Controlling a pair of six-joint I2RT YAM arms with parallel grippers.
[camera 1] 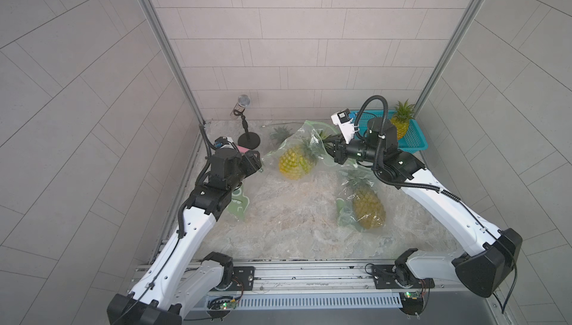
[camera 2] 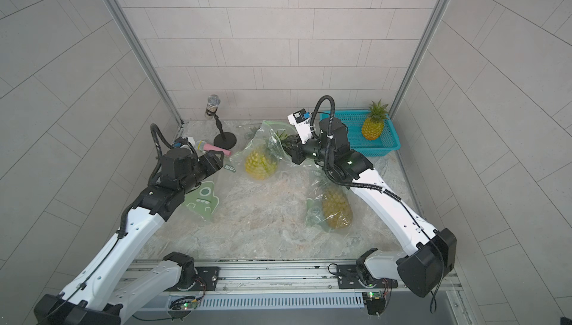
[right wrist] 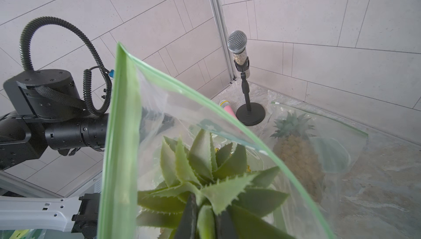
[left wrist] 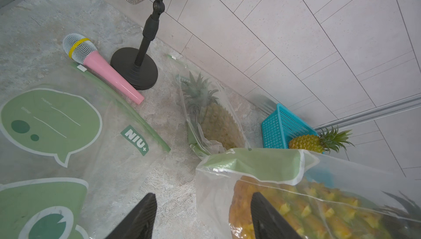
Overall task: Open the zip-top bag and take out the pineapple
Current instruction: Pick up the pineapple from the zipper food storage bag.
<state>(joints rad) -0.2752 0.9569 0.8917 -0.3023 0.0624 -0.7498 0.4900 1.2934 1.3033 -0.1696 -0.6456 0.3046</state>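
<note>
Pineapples: four. The pineapple (camera 1: pixel 294 162) of the task lies inside the zip-top bag (camera 1: pixel 305 131) at the rear centre of the worktop (camera 1: pixel 294 230), body toward the left arm and crown toward the right arm. Whether it clears the surface cannot be told. A front bagged pineapple (camera 1: pixel 368 209) lies on the right side. A rear bagged pineapple (left wrist: pixel 218 124) lies by the back wall. A basket pineapple (camera 1: pixel 400 125) stands upright and unbagged in the blue basket (camera 1: pixel 416 144) in the rear right corner. Bags: four, three loaded and one empty bag (camera 2: pixel 201 199) flat beneath the left arm. Microphones: two, a silver microphone (camera 1: pixel 244 101) on a black stand (camera 1: pixel 249 141) and a pink microphone (left wrist: pixel 102 67) lying beside the stand's base. Basket: one. The right end effector (right wrist: pixel 207 206) sits inside the bag's parted green zip strip, pressed together on a crown leaf of the pineapple. The left end effector (left wrist: pixel 202 194) is spread, just beside the bag's closed end; contact cannot be told. The worktop has a mottled grey-beige stone pattern. Grey tiled walls (camera 1: pixel 294 29) enclose it on three sides, with aluminium posts (camera 1: pixel 173 60) at the rear corners. Both arm bases mount on a metal rail (camera 1: pixel 309 274) along the front edge.
</note>
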